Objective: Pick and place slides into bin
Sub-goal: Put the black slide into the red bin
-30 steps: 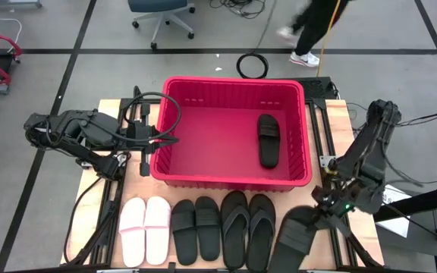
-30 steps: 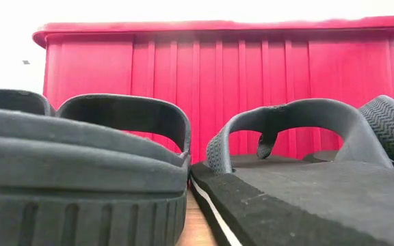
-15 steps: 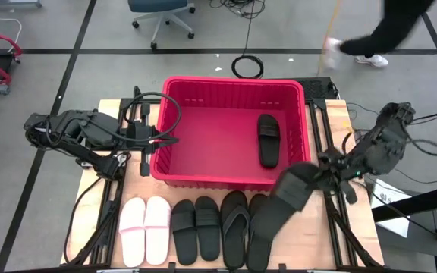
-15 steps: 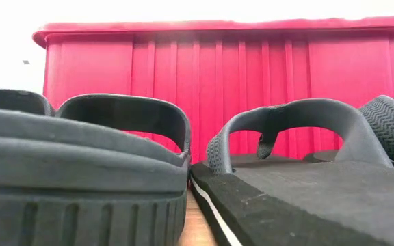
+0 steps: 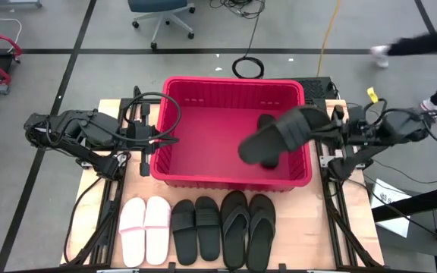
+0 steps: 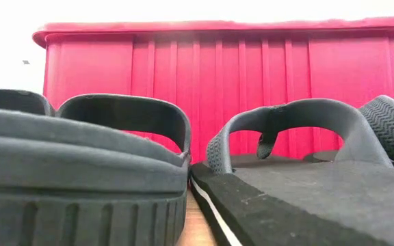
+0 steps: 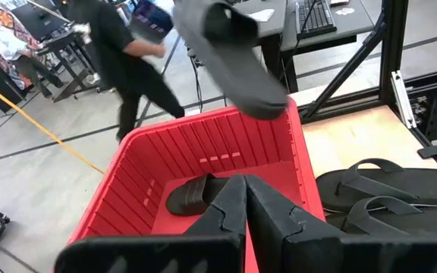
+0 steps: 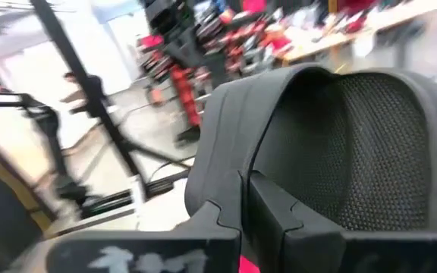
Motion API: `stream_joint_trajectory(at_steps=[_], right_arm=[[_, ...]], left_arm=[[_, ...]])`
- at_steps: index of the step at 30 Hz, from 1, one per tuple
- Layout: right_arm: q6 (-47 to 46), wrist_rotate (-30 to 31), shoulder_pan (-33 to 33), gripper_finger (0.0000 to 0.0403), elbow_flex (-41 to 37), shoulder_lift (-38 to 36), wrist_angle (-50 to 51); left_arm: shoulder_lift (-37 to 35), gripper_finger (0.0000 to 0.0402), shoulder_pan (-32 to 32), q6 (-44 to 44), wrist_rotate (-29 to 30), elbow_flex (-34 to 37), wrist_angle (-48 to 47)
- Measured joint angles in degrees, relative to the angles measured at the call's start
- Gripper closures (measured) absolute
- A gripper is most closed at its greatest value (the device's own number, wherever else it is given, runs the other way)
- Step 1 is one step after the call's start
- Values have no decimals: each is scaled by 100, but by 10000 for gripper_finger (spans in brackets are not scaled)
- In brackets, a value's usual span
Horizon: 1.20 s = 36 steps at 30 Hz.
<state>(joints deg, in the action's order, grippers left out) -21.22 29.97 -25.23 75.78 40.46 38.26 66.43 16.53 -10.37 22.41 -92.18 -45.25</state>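
Right gripper (image 5: pixel 332 129) is pinched shut on a black wide-strap slide (image 5: pixel 279 135), which is held in the air over the right part of the red bin (image 5: pixel 165 121). One black slide (image 5: pixel 267 121) is partly seen lying inside the bin beneath it. Six slides (image 5: pixel 197 230) are lined up on the table in front of the bin. Left gripper (image 5: pixel 152 138) is kept at the bin's left wall, fingers pressed together
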Motion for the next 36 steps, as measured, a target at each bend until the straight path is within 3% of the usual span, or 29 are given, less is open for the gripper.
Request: stream_joint_trajectory(at_steps=[13,20,24,33,36], right_arm=[[1561,-26,1572,403,80,750,-731],[1767,-902,2726,403,78,1460,-674],[1872,-1623,3375,403,78,1958,-595],[2256,-4290,4633,399,78,3131,-424],[2481,-4927,4993,399,78,3450,-146]], left_arm=[[0,391,-1,25,2,0,4],[0,399,-2,39,2,0,4],[0,395,-1,103,2,0,4],[0,400,-2,168,2,0,6],[-1,394,-2,169,2,-2,6]])
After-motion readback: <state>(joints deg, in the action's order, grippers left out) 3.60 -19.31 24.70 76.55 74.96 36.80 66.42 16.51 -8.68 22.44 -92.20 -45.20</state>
